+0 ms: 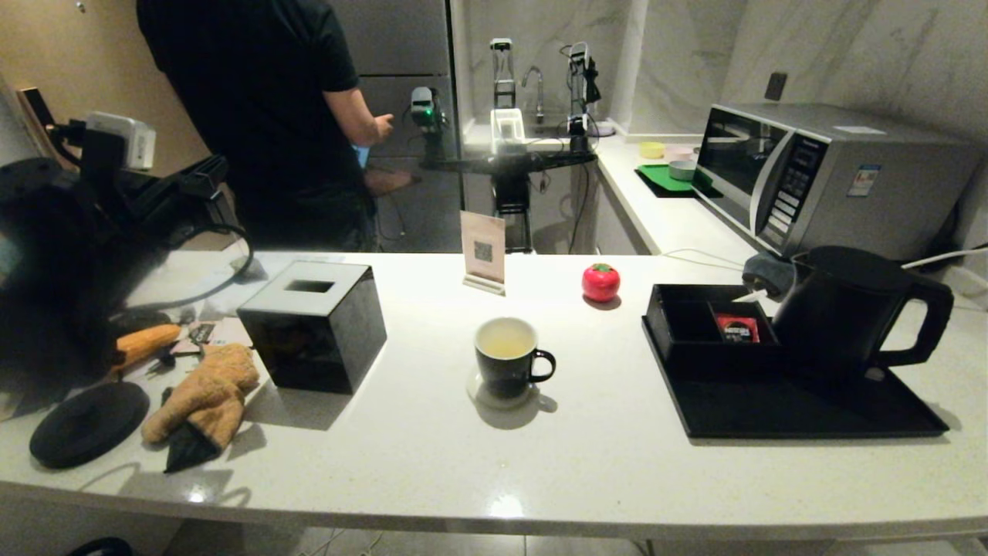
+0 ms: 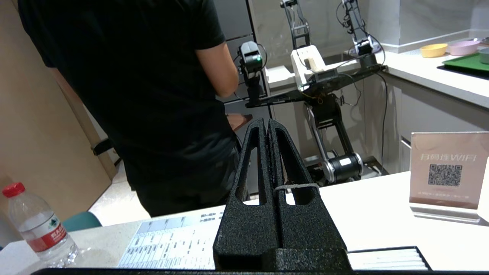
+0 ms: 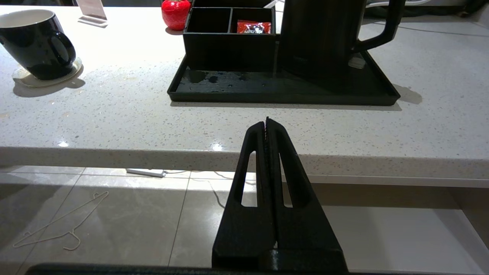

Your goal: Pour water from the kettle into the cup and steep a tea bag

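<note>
The cup (image 1: 506, 361), a black mug with a white inside, stands on a pale coaster mid-counter, its handle to the right; pale yellowish water (image 1: 505, 340) fills it. It also shows in the right wrist view as the cup (image 3: 36, 46). The black kettle (image 1: 845, 309) stands upright on the black tray (image 1: 810, 413), handle to the right. I cannot make out a tea bag. My left gripper (image 2: 267, 122) is shut and empty, held high over the counter's left end; a pale thread crosses one finger (image 2: 296, 187). My right gripper (image 3: 266, 121) is shut and empty, low before the counter's front edge.
A black tissue box (image 1: 312, 324), a WiFi sign (image 1: 483, 251) and a red tomato-shaped thing (image 1: 600, 282) stand around the cup. The organiser box (image 1: 683, 328) holds a red sachet (image 1: 737, 328). A brown plush toy, a microwave (image 1: 826, 177) and a person (image 1: 270, 116) are nearby.
</note>
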Tool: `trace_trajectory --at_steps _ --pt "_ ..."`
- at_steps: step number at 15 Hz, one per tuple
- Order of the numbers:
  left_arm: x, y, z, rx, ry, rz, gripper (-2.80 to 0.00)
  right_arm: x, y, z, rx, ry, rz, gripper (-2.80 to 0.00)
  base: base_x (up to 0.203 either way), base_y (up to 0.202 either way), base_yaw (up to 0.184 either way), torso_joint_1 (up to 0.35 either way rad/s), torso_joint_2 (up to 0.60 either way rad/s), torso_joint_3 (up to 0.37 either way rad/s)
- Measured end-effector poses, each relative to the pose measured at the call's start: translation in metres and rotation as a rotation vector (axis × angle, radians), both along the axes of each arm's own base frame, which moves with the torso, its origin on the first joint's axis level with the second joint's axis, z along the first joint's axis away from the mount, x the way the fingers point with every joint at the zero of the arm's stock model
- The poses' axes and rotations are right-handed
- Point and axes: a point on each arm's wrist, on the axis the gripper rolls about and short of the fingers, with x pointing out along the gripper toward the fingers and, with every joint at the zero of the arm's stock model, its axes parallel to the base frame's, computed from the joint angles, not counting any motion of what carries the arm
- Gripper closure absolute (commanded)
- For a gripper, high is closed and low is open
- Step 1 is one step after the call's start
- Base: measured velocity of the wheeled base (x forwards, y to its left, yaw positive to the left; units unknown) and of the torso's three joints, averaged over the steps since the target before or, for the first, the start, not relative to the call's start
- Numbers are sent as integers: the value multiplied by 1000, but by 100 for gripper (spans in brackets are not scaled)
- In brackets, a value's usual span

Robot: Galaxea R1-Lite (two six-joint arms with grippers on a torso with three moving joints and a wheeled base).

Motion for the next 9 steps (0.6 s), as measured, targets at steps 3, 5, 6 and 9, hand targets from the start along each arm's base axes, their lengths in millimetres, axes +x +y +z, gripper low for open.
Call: trace_trajectory --at_steps 3,5,6,9 --pt "4 0 2 -8 -9 -10 0 0 0 0 0 0 0 0 0 0 0 0 0 0" --pt "10 0 6 0 -22 -52 0 0 0 0 0 0 0 0 0 0 0 0 0 0" --pt "13 0 6 2 -4 -70 0 0 0 0 0 -1 0 0 0 0 0 0 0 0" --pt "18 -3 6 11 2 -109 0 0 0 0 0 -1 0 0 0 0 0 0 0 0"
